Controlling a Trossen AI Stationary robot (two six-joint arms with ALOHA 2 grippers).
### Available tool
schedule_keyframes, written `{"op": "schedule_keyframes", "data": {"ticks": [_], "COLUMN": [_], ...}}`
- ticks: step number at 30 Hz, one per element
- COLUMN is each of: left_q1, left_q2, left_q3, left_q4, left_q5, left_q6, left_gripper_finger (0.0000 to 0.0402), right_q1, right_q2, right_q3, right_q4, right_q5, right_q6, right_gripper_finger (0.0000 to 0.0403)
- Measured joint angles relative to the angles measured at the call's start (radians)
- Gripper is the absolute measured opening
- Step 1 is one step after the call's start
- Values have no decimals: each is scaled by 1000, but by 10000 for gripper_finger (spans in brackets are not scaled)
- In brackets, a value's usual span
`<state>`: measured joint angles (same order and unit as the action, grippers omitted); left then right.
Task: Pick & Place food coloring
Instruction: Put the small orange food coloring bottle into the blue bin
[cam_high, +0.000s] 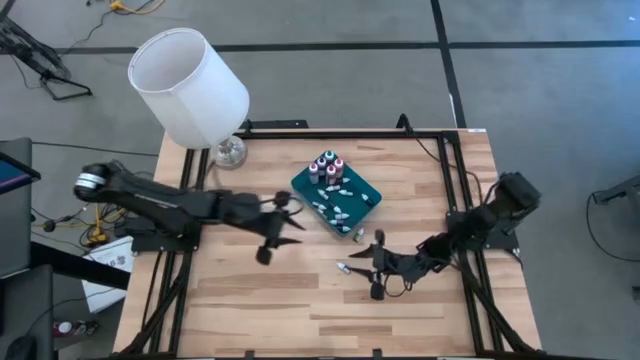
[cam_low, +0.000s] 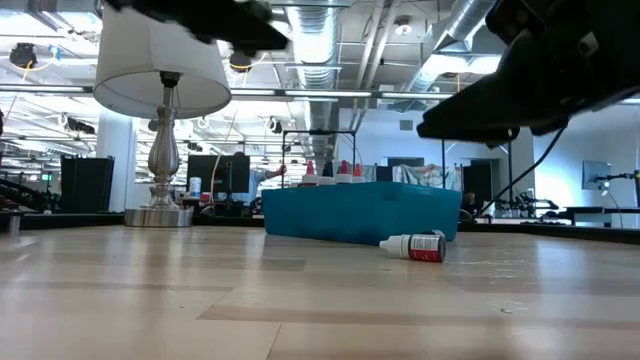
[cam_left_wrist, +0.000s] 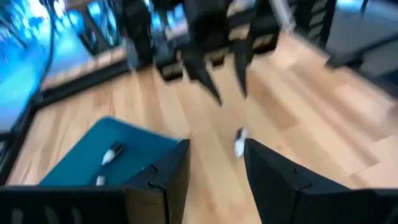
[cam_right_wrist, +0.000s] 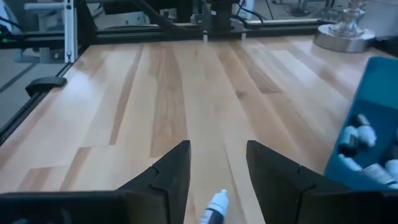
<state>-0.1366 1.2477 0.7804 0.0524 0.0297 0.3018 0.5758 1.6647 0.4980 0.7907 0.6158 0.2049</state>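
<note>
From above, a teal tray (cam_high: 362, 192) sits mid-table, holding upright bottles (cam_high: 326, 166) at its far end and others lying flat. One bottle (cam_high: 345, 268) lies on the wood just in front of the right gripper (cam_high: 372, 270), whose fingers are spread and empty. The left gripper (cam_high: 283, 228), also spread and empty, hangs beside the tray. The low view shows the bottle (cam_low: 414, 246) on the wood, red-labelled, lying in front of the tray. A lamp (cam_high: 190, 88) stands at the far left corner.
</note>
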Motion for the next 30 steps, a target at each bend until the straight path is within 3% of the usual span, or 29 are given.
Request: {"op": "schedule_keyframes", "data": {"ticks": [6,11,18,26,30], "left_q1": [-81,-123,-181,-207,-207], "left_q2": [-254,-431,-550,-546,-546], "left_q3": [-275,-421,-460,-461,-461], "left_q4": [226,302,299,302,303], "left_q5": [-10,-14,-10,-20,-23], "left_q6": [-38,-53,-73,-73,-73], "left_gripper_finger": [145,145,145,145,145], "right_q1": [6,-1,-36,-49,-53], "right_q2": [113,190,206,206,206], "right_q3": [3,33,77,77,79], "right_q4": [108,151,105,31,28], "right_q5": [5,15,15,7,-56], "right_q6": [51,41,5,117,125], "right_gripper_finger": [147,147,147,149,153]}}
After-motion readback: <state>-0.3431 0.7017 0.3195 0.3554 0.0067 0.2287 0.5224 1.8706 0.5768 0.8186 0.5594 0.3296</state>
